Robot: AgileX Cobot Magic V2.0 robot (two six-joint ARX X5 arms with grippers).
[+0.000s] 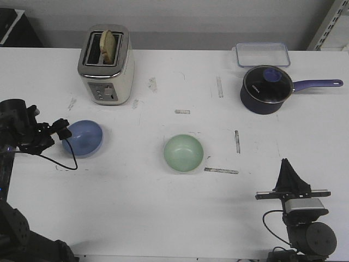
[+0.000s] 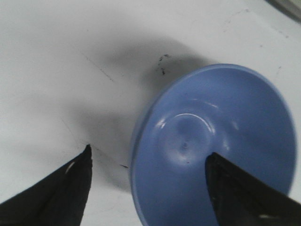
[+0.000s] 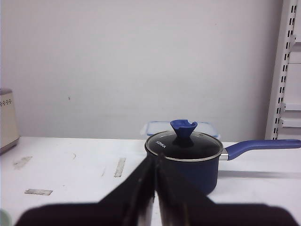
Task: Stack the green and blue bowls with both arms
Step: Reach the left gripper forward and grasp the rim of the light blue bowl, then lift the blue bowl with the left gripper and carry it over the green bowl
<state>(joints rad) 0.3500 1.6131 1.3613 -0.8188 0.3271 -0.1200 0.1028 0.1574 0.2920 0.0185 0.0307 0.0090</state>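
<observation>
The blue bowl (image 1: 83, 138) sits at the left of the white table. The green bowl (image 1: 184, 153) sits apart from it near the middle. My left gripper (image 1: 64, 131) is open at the blue bowl's left rim. In the left wrist view it (image 2: 148, 151) straddles the rim of the blue bowl (image 2: 211, 141), one finger (image 2: 237, 190) inside and the other finger (image 2: 61, 193) outside over the table; no contact shows. My right gripper (image 1: 286, 167) is shut and empty, raised at the front right, far from both bowls. Its closed tips (image 3: 155, 160) point at the saucepan.
A navy saucepan (image 1: 265, 90) with a glass lid and long handle stands at the back right, a clear lidded box (image 1: 262, 54) behind it. A cream toaster (image 1: 106, 64) holding bread stands at the back left. Tape marks (image 1: 221, 171) lie on the table.
</observation>
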